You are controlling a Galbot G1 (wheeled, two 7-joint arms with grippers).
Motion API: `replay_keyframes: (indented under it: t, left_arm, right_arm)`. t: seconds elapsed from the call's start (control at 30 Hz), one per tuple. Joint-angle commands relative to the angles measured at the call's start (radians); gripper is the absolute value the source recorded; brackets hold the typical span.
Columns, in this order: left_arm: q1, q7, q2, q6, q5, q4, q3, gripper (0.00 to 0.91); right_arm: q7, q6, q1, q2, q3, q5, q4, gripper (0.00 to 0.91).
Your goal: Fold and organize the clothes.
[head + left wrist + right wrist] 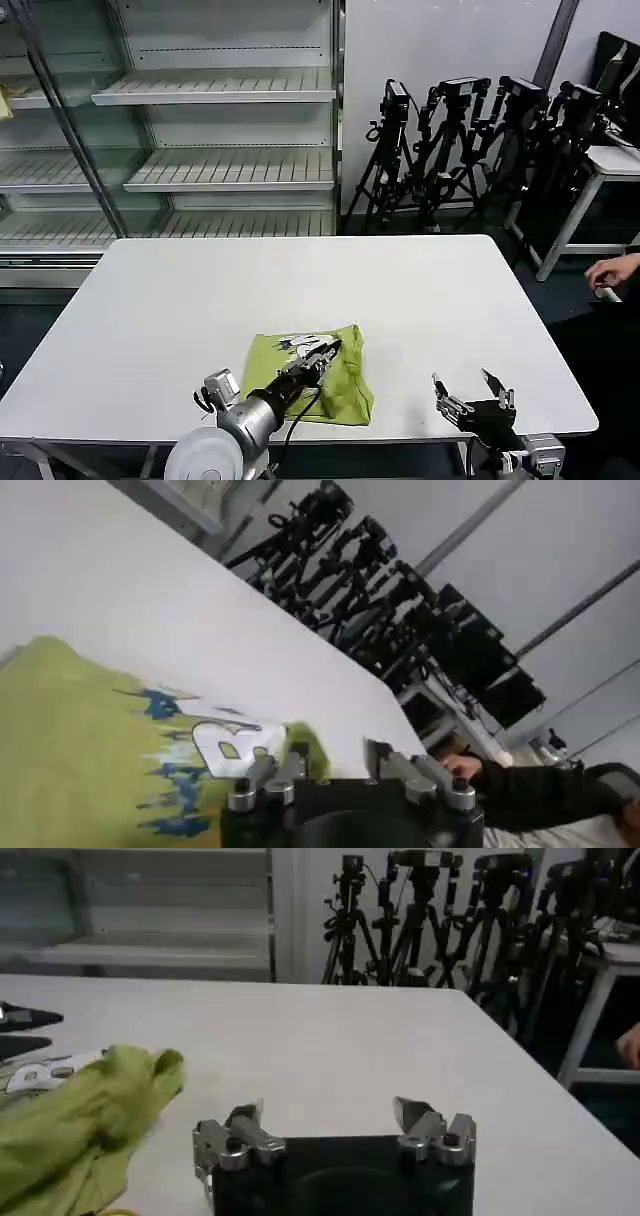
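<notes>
The clothes are one lime-green T-shirt [348, 388], lying folded into a small bundle near the front edge of the white table [300, 275]. A white and blue print shows on the shirt [70, 740] in the left wrist view. My left gripper [325, 352] hovers well above the bundle's far edge, open, with one finger [292, 762] in line with a raised fold of the fabric and bare table in the gap. My right gripper [470, 392] stands open over the table's front right part, well apart from the shirt [85, 1113], nothing between its fingers [245, 1120].
Empty glass-fronted shelving [220, 130] stands behind the table. A cluster of black tripods [470, 130] fills the back right, beside a white side table [610, 160]. A person's hand [612, 271] rests at the right edge, away from the shirt.
</notes>
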Motion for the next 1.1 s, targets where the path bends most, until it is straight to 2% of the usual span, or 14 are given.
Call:
replay_keyframes:
  t: [0.03, 0.23, 0.4, 0.5, 0.7, 1.1]
  left_arm:
    - [-0.005, 0.018, 0.022, 0.002, -0.021, -0.018, -0.036, 0.907]
    - [0.084, 0.033, 0.097, 0.039, 0.026, -0.071, -0.205, 0.907]
    - [0.167, 0.099, 0.197, 0.04, 0.126, -0.031, -0.296, 0.907]
    - [0.195, 0.111, 0.229, 0.056, 0.116, -0.01, -0.332, 0.907]
    - [0.195, 0.121, 0.229, 0.066, 0.097, 0.03, -0.351, 0.907]
    - [0.16, 0.124, 0.149, 0.065, 0.071, 0.083, -0.284, 0.907]
  right_arm:
    - [0.0, -0.001, 0.005, -0.004, -0.005, 0.0, 0.001, 0.907]
    - [-0.002, 0.0, 0.024, -0.005, -0.017, 0.004, -0.01, 0.907]
    - [-0.003, 0.001, 0.041, 0.001, -0.037, 0.003, -0.019, 0.907]
    - [-0.003, 0.0, 0.047, -0.001, -0.04, 0.004, -0.02, 0.907]
    - [-0.002, -0.001, 0.043, -0.006, -0.025, 0.01, -0.016, 0.907]
    - [0.0, -0.001, 0.004, -0.004, 0.013, 0.012, 0.014, 0.907]
